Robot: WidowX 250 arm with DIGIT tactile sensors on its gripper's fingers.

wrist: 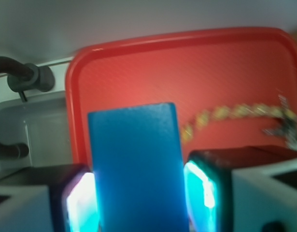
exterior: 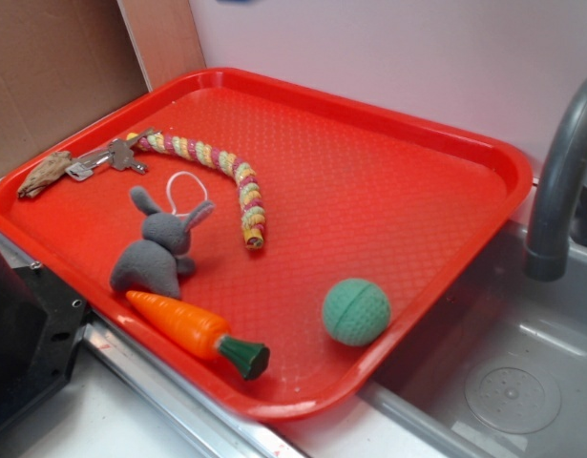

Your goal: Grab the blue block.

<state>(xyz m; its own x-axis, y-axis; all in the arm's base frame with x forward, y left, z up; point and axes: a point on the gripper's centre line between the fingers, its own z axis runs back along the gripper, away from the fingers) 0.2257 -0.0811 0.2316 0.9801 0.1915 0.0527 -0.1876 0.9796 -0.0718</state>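
Blue block [wrist: 135,166] stands upright, clamped between the gripper's [wrist: 138,205] 2 glowing pads [wrist: 83,203]. Below it lies the red tray [wrist: 138,72].

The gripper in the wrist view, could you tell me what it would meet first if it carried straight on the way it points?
The gripper is already shut on the blue block. Straight beyond lies bare red tray, so probably the tray floor first, though depth is unclear. The crocheted cord lies off to the side.
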